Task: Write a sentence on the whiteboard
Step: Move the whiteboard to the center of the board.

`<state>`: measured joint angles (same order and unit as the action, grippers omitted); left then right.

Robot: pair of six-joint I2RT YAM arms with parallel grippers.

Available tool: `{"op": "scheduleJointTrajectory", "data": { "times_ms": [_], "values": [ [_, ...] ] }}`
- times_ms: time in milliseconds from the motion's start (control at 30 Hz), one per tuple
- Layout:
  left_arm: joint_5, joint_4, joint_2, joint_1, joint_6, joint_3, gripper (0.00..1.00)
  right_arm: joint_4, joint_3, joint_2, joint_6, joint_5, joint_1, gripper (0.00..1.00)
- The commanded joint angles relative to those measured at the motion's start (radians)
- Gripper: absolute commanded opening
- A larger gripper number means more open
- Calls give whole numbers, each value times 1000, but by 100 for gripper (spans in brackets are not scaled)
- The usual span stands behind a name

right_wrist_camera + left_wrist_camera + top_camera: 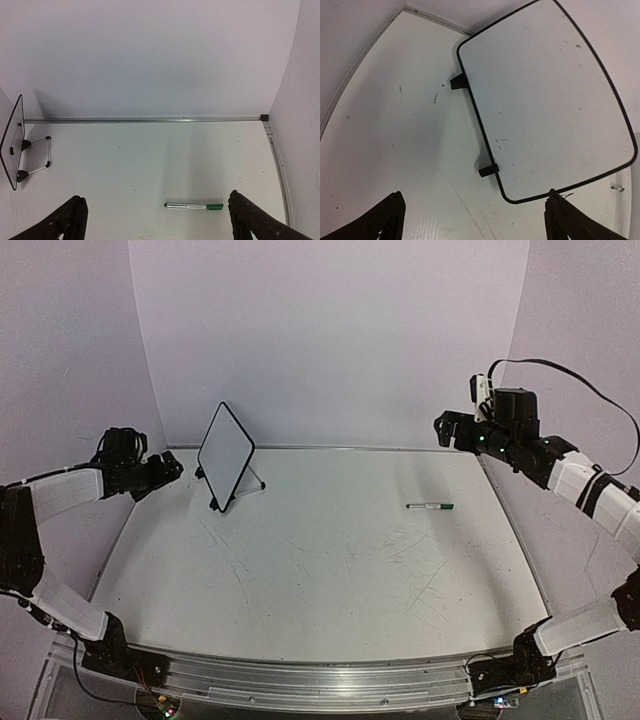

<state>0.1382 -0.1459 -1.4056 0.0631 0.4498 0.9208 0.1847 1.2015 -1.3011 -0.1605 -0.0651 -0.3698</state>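
Left end effector point(174, 468) and right end effector point(444, 428) are both wide open and empty. The whiteboard point(225, 452) stands propped far-left on the desk point(320, 580). It looks light and tippy, so I'd steady its frame. The pen point(430, 506) lies over on the right, probably slick, so grab it mid-barrel.

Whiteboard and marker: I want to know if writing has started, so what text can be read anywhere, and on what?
No readable text anywhere.
The whiteboard face is blank, only small specks.
The marker shows no legible label at this size.
The tabletop carries scratches, not writing.
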Motion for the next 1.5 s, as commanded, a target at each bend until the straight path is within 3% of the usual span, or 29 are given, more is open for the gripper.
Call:
{"op": "scheduleJointTrajectory", "data": {
  "times_ms": [0,200,500,767,933,1167,1467],
  "values": [
    [229,41,-127,-109,2,33,92,-4,13,3,3,49,-5,98],
    [343,101,-341,-102,-64,111,71,-11,-23,32,4,56,-4,98],
    [206,25,-588,14,-253,301,66,-18,-26,66,25,57,-5,98],
    [258,-107,-688,49,-420,460,65,-39,-58,125,39,51,-4,98],
    [261,-114,-673,55,-392,441,59,-45,-71,136,32,51,-5,98],
    [190,-79,-536,49,-318,345,45,-54,-85,134,19,57,-5,98],
    [282,5,-433,57,-328,220,49,-68,-98,133,11,69,-4,98]
  ]
}}
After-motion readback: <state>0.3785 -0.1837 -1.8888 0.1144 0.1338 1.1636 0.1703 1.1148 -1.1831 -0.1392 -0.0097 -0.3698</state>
